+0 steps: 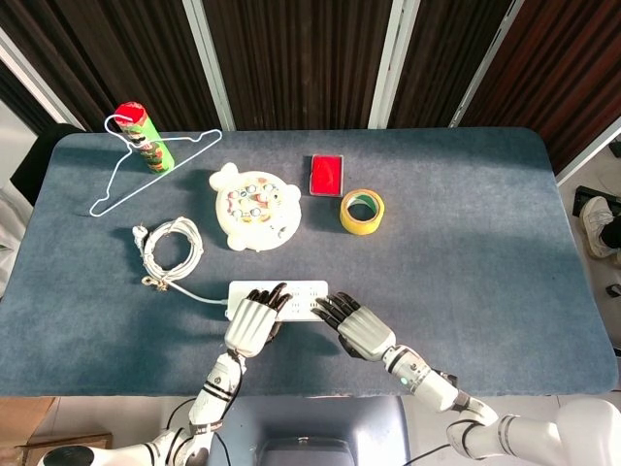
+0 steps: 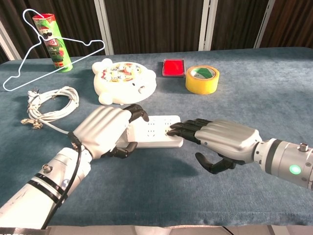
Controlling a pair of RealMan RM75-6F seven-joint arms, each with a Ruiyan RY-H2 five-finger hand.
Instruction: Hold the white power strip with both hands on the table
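From the head view we look steeply down over the whole table (image 1: 505,214); our chest view faces forward, low and close. Both share the tabletop.

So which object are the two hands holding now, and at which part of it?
The white rectangular plastic power strip. The left hand grips its left end, thumb beneath the near edge; the right hand only rests fingertips on its right end, thumb free.

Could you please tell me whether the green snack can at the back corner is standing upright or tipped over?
Upright. In the chest view the green snack can stands on its base with its red lid on top, and the white hanger leans against it.
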